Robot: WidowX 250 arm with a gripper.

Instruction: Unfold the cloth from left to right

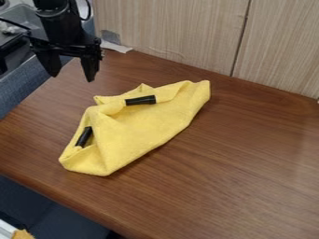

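At upper left over the table (230, 163), black hand (72, 78) wide open, apart from yellow cloth (140, 128)

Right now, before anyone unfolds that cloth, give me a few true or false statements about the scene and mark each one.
1. The yellow cloth lies on a wooden table. True.
2. The cloth is spread fully flat. False; it is folded and rumpled.
3. The gripper is open. True.
4. The gripper pinches the cloth. False; it hangs apart from it.
5. An upper black piece and a lower black piece touch each other. False; cloth separates them.
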